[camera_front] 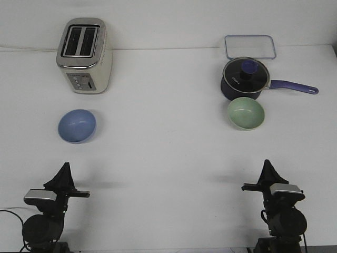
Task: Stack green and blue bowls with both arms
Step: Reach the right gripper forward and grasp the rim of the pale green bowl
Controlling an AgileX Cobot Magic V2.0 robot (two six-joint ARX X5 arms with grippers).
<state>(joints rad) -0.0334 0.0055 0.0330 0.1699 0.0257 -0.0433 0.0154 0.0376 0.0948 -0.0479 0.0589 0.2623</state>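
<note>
I saw the blue bowl (77, 125) and green bowl (245, 113) well apart; left gripper (64, 167) and right gripper (267, 164) fingers pressed together, holding nothing.

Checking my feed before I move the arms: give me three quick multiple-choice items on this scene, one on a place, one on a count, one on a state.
1. Where is the blue bowl?
A. In front of the toaster, on the left arm's side
B. Inside the saucepan
C. On top of the green bowl

2. How many small bowls are on the table?
A. One
B. Two
C. Four

3. What state is the saucepan in?
A. Tipped on its side
B. Upright with no lid
C. Upright with its lid on

Answers:
1. A: it lies alone just in front of the toaster, ahead of the left gripper.
2. B: only the blue one and the green bowl, ahead of the right gripper, show.
3. C: a lid with a purple knob covers it.
</note>
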